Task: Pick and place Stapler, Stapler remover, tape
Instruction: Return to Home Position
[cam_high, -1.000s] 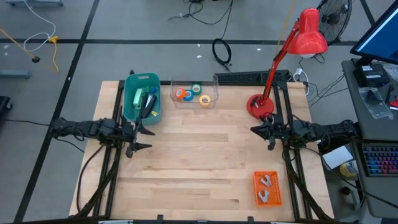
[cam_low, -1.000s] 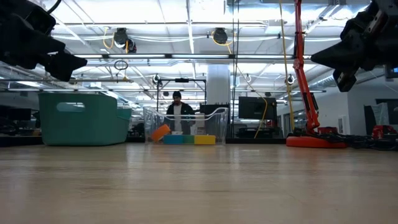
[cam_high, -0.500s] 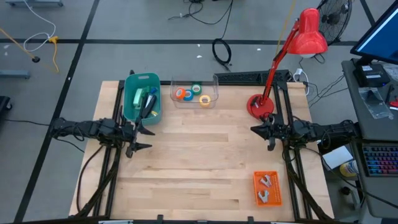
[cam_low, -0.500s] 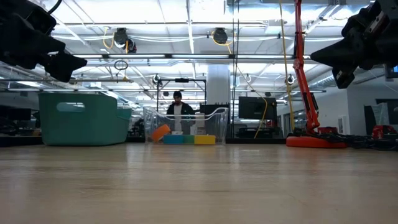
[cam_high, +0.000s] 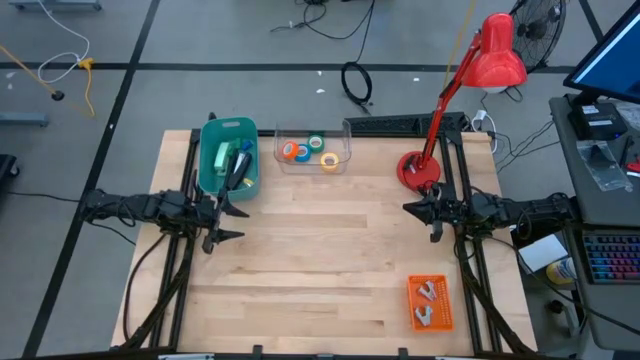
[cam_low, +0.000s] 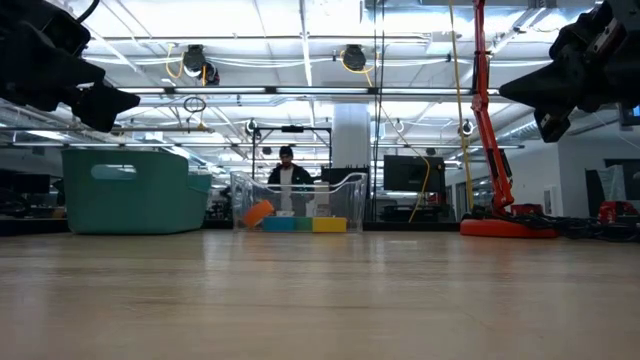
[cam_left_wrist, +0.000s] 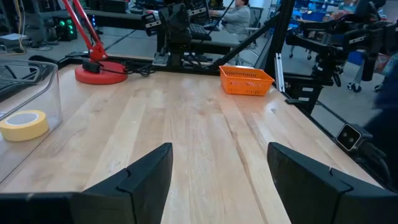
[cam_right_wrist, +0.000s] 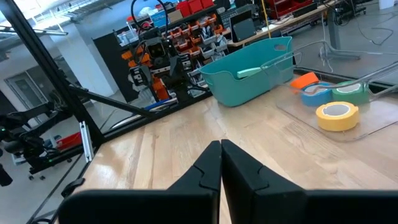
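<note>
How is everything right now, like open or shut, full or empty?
Left gripper: open, empty, raised.
Right gripper: shut, empty, raised.
Clear plastic bin: holds four tape rolls.
Orange tape roll: tilted on its edge.
Teal plastic bin: holds staplers.
Orange mesh basket: holds two staple removers.
Red desk lamp: standing upright.

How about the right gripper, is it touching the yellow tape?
Apart. The high view shows a wide gap between the right gripper and the yellow tape.
</note>
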